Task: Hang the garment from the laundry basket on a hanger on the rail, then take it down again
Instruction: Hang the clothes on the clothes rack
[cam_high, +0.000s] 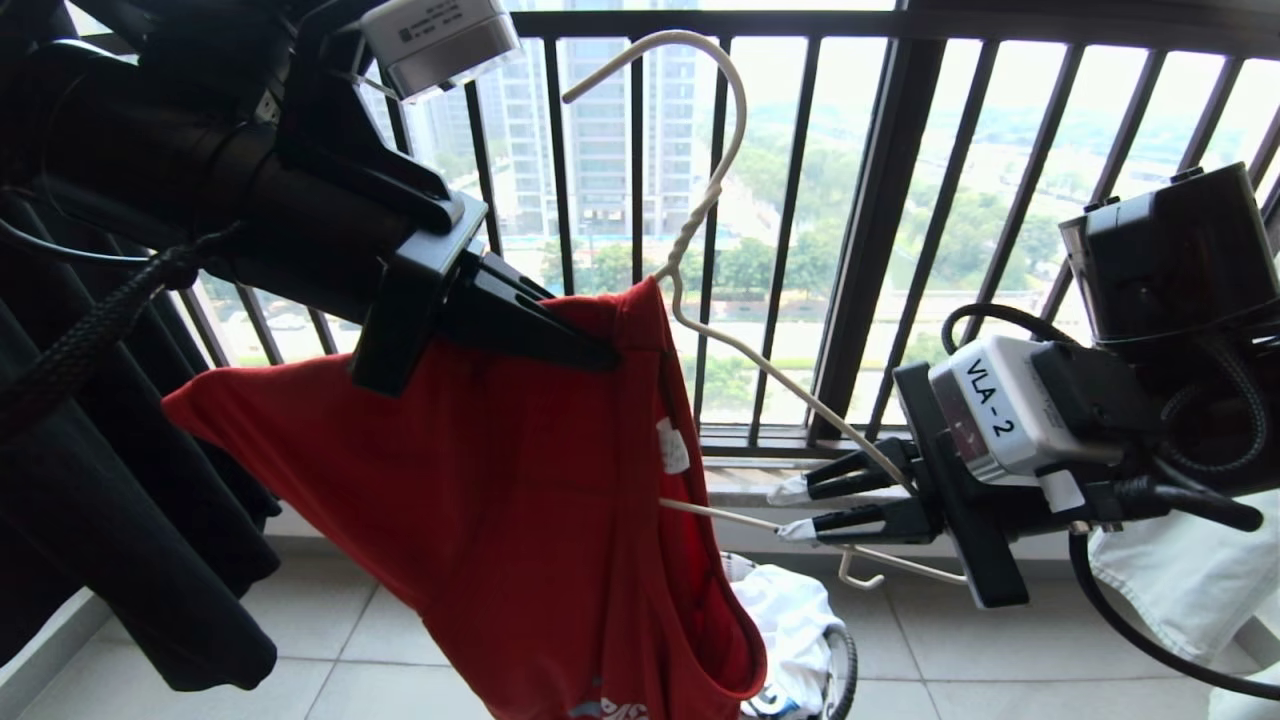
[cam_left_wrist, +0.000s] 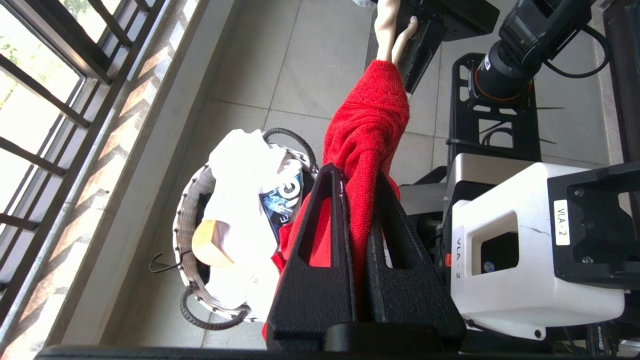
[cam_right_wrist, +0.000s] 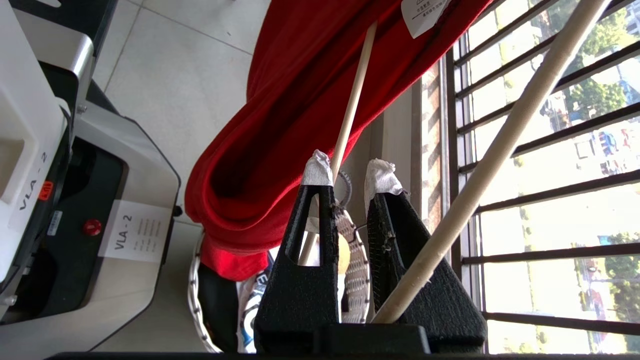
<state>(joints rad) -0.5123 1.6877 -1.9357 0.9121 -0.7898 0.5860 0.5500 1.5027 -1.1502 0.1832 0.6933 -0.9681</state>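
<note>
The red garment (cam_high: 500, 480) hangs in the air over one arm of the white wire hanger (cam_high: 690, 228), its neck label (cam_high: 672, 445) showing. My left gripper (cam_high: 600, 355) is shut on a bunch of its fabric (cam_left_wrist: 365, 120) near the collar, just beside the hanger's twisted neck. My right gripper (cam_high: 790, 510), with taped fingertips (cam_right_wrist: 317, 167), grips the hanger's bare end at the lower right, where the bottom wire passes at its fingertips and the upper wire runs close to its palm. The hook points up, free of any support. The laundry basket (cam_high: 845, 660) sits on the floor below. The rail is out of view.
A black barred window railing (cam_high: 870, 230) stands right behind the hanger. A black garment (cam_high: 100, 500) hangs at the left and a white cloth (cam_high: 1190, 580) at the right. The basket (cam_left_wrist: 187, 225) holds white clothes and a wooden hanger piece (cam_left_wrist: 212, 245). The robot's base (cam_left_wrist: 525, 250) stands beside it.
</note>
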